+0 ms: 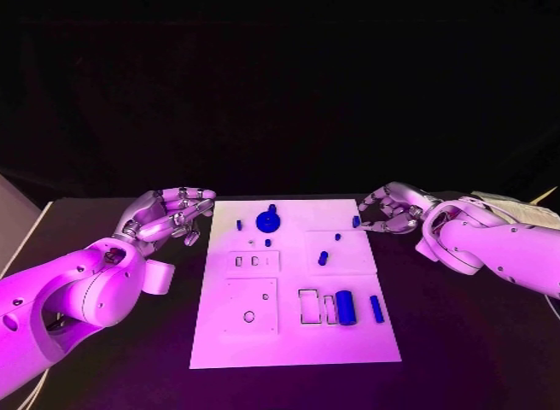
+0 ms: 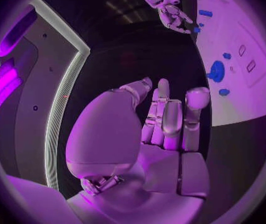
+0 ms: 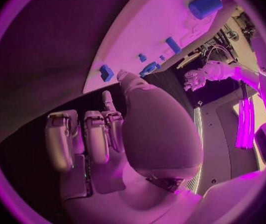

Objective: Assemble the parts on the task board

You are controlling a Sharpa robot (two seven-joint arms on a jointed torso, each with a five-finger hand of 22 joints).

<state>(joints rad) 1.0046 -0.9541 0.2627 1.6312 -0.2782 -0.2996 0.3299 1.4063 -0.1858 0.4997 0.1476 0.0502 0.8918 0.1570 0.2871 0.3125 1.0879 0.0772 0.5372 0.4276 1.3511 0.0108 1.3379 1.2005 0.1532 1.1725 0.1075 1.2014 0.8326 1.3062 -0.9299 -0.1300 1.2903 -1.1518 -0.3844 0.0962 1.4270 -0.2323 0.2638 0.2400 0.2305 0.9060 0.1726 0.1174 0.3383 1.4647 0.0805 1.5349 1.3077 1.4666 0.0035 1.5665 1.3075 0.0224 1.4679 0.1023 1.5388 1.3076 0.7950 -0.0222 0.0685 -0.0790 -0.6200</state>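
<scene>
The white task board (image 1: 293,337) lies in the middle of the black table. On it are a round blue disc (image 1: 269,222), a thick blue cylinder (image 1: 346,307), a thin blue bar (image 1: 376,308) and several small blue pegs, one of them (image 1: 323,257) near the centre. My left hand (image 1: 169,215) hovers beside the board's far left corner, fingers loosely bent, holding nothing (image 2: 164,119). My right hand (image 1: 391,209) is at the far right corner, fingertips close to a small blue piece (image 1: 355,221) on the board's edge (image 3: 106,73). Whether they touch it is unclear.
The board has rectangular slots (image 1: 310,306) beside the cylinder and a square plate with a hole (image 1: 249,316) at its near left. A pale box (image 1: 3,213) stands at the table's left edge. Cables (image 1: 514,205) lie behind my right arm.
</scene>
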